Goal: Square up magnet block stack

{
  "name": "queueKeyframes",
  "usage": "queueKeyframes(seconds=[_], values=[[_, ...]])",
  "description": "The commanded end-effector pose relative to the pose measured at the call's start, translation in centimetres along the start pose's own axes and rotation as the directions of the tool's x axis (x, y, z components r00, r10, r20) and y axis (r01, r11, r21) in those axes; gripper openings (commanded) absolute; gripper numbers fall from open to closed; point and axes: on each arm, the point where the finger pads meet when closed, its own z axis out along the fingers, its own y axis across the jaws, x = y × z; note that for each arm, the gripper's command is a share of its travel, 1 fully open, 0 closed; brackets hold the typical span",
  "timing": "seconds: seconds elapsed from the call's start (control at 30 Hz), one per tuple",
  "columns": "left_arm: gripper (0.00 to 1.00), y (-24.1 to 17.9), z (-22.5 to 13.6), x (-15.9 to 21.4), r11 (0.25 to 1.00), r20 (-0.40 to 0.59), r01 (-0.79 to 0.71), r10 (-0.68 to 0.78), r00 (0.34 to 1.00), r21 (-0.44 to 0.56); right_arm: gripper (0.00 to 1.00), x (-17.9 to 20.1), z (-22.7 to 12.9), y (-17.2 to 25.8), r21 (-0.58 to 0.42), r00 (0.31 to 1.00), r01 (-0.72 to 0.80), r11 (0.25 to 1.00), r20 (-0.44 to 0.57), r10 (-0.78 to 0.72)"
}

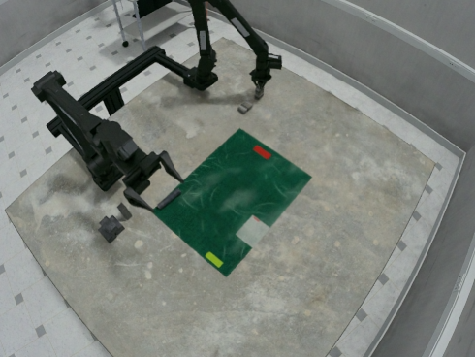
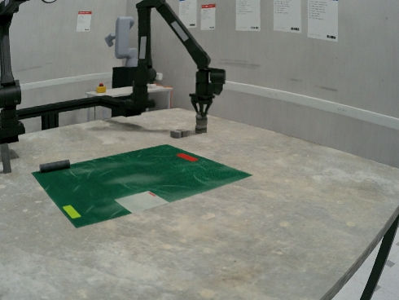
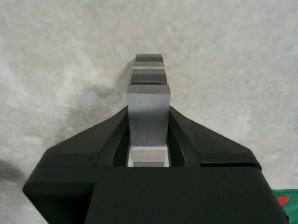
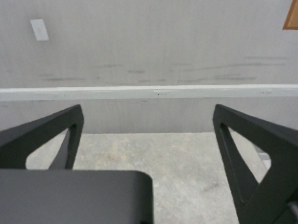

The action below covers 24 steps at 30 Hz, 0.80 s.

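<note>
The crooked stack of grey magnet blocks (image 1: 259, 95) (image 2: 201, 129) (image 3: 149, 78) stands at the far end of the table. In the left wrist view, its blocks show as steps reaching out above and below the top block (image 3: 148, 127). My left gripper (image 1: 259, 87) (image 2: 201, 116) (image 3: 148, 112) points down over the stack, with its fingers against both sides of the top block. My right gripper (image 1: 169, 196) (image 4: 148, 111) is wide open and empty, far from the stack. Its fingers hide nothing of the stack.
Low grey pieces (image 1: 244, 108) (image 2: 180, 134) lie beside the stack. A dark cylinder (image 1: 165, 202) (image 2: 54, 165) lies on the green mat (image 1: 213, 194) (image 2: 122, 175) edge. A small grey block (image 1: 124, 211) (image 2: 5, 158) and a dark blocky object (image 1: 111, 229) stand near the right arm.
</note>
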Motion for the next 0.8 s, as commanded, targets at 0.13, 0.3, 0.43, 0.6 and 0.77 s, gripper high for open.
queueKeyframes(seconds=[0.13, 0.3, 0.43, 0.6, 0.77], values=[[0.27, -1.15, -0.53, -0.68, 1.000, 0.009, -0.009, 0.008, 1.000, 0.008, 1.00, -2.17, 0.29, -0.61, 0.010, 1.000, -0.014, 1.000, 0.026, 0.014], [0.27, -1.15, -0.53, -0.68, 1.000, 0.009, -0.009, 0.008, 1.000, 0.008, 1.00, -2.17, 0.29, -0.61, 0.010, 1.000, -0.014, 1.000, 0.026, 0.014], [0.27, -1.15, -0.53, -0.68, 1.000, 0.009, -0.009, 0.008, 1.000, 0.008, 1.00, -2.17, 0.29, -0.61, 0.010, 1.000, -0.014, 1.000, 0.026, 0.014], [0.27, -1.15, -0.53, -0.68, 1.000, 0.009, -0.009, 0.008, 1.000, 0.008, 1.00, -2.17, 0.29, -0.61, 0.010, 1.000, -0.014, 1.000, 0.026, 0.014], [0.59, -1.15, -0.53, -0.68, 1.000, 0.009, -0.008, 0.008, 1.000, 0.008, 1.00, -2.17, 0.29, -0.61, 0.010, 1.000, -0.014, 1.000, 0.026, 0.014]])
